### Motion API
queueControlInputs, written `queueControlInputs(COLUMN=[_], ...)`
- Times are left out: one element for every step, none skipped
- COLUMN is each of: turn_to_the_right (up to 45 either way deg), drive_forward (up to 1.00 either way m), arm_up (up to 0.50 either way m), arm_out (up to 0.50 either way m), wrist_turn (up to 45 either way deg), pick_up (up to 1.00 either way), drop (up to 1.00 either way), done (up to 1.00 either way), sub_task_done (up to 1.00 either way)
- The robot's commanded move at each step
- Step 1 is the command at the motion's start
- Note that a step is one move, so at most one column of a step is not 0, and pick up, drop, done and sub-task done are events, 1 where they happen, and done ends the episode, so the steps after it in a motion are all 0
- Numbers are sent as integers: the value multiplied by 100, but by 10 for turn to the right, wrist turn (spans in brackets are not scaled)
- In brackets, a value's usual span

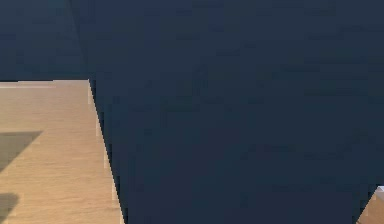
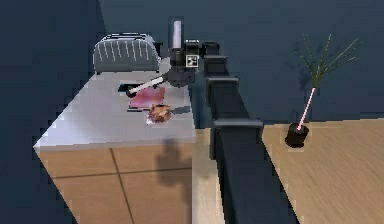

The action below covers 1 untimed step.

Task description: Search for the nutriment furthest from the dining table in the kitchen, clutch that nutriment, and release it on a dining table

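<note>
Though stretched over the grey bench (image 2: 85, 125), cannot tell claw's (image 2: 137, 90) hold; sits by pink flat piece (image 2: 150, 97), long axis slanting up rightward; brown round lump (image 2: 160, 115) near, heading unclear.

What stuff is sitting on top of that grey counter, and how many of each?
Silver toaster: 1
Pink flat lump: 1
Brown round lump: 1
Total: 3

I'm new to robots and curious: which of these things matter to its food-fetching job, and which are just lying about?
For the job: gripper; pinkish item and brownish lump on the counter, likely food.
Lying about: toaster; potted plant on the floor.
</note>
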Motion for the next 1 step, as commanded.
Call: queueControlInputs(turn_to_the_right=[0], drive_forward=[0], arm_up=[0], arm_out=[0], wrist_turn=[150], pick_up=[0], drop=[0], done=[0], sub_task_done=[0])
